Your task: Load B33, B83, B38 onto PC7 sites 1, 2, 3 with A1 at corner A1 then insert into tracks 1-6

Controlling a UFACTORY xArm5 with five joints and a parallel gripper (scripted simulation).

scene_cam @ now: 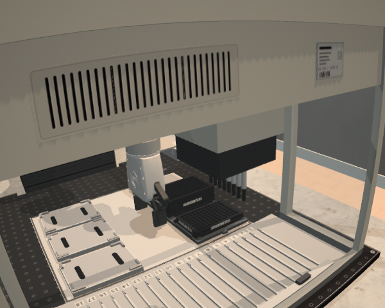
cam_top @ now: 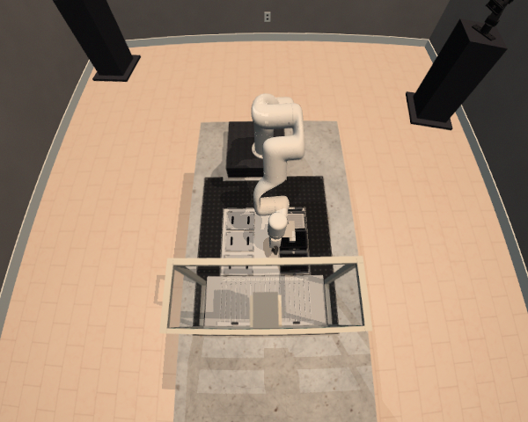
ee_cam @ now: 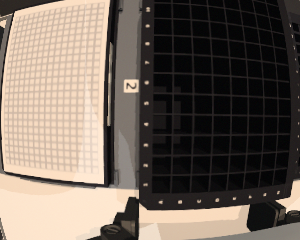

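Observation:
My gripper (cam_top: 273, 247) (scene_cam: 149, 208) (ee_cam: 197, 214) is open and empty. It hangs low over the cream apron, just at the apron-side edge of B83 (cam_top: 296, 241) (scene_cam: 189, 195) (ee_cam: 213, 87), the black deep-well block on site 2 of carrier PC7. B33 (cam_top: 295, 222) (ee_cam: 57, 87), the cream 384-well plate, lies on site 1 beside it. B38 (scene_cam: 209, 217), the black 96-well plate, lies on site 3 nearest the rails. Carrier PC7 (cam_top: 239, 236) (scene_cam: 81, 237) lies on the apron across from the nests, its three sites loaded.
The loading rails (scene_cam: 239, 262) run in front of the apron, with track numbers along their edge. A dark pipetting head (scene_cam: 226, 155) hangs over the far side of the carrier. The instrument's frame post (scene_cam: 289, 159) and hood stand over the rails.

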